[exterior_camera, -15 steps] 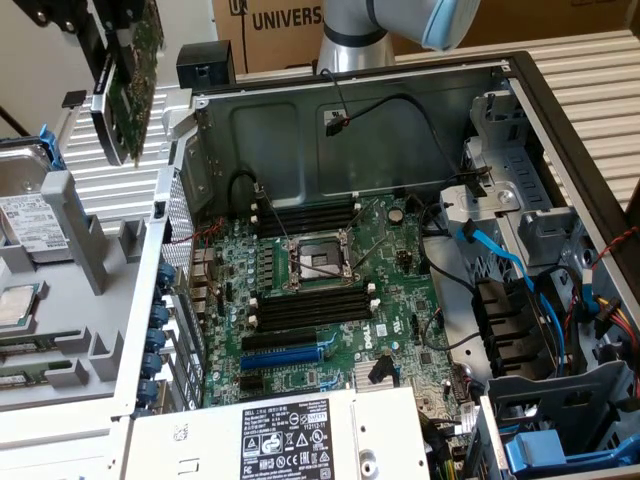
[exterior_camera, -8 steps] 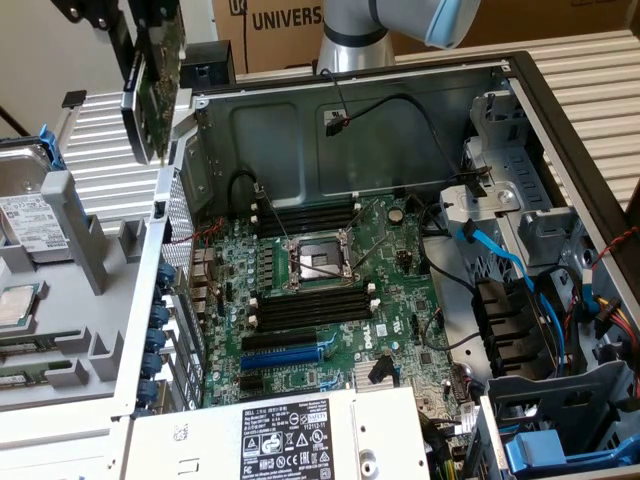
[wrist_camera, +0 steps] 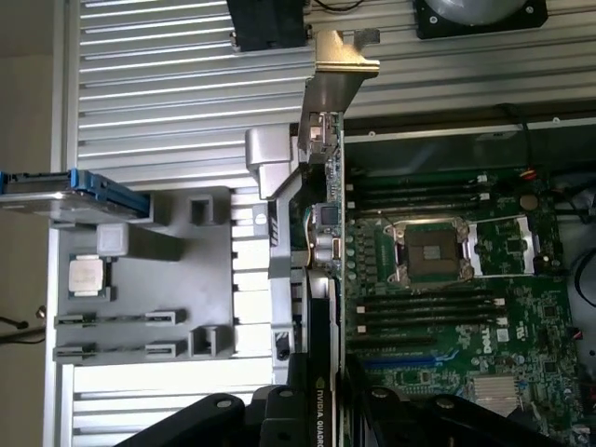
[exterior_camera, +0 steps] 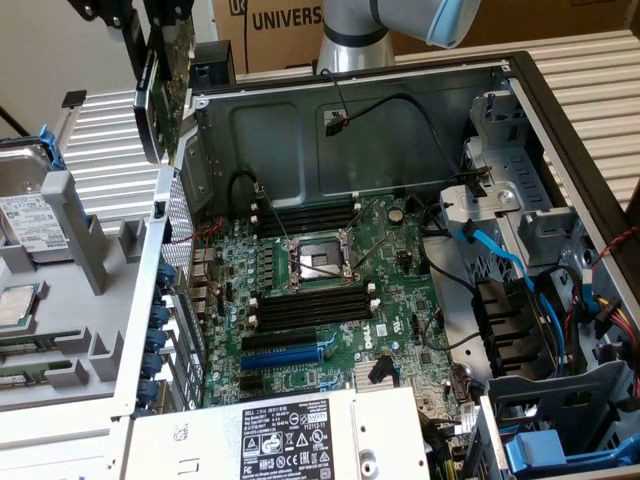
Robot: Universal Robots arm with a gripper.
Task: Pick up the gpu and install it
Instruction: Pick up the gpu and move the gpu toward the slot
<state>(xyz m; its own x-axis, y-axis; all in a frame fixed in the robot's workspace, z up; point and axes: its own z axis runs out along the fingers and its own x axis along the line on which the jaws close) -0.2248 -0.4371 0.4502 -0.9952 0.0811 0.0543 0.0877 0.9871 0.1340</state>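
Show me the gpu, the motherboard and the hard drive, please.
gpu (exterior_camera: 165,90): exterior view, middle of the card.
motherboard (exterior_camera: 395,245): exterior view, green area beside the socket.
hard drive (exterior_camera: 28,218): exterior view, its white label.

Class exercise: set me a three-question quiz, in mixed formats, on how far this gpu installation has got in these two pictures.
1. True or false: the gpu is already seated in a slot on the motherboard.
2. Multiple choice: the gripper is A) open and holding nothing, B) shut on the gpu, C) resting on the motherboard.
3. Fill in: in the exterior view, the gpu hangs in the air over the case wall on that view's ___ side.

Key: 1 false; 2 B; 3 left.
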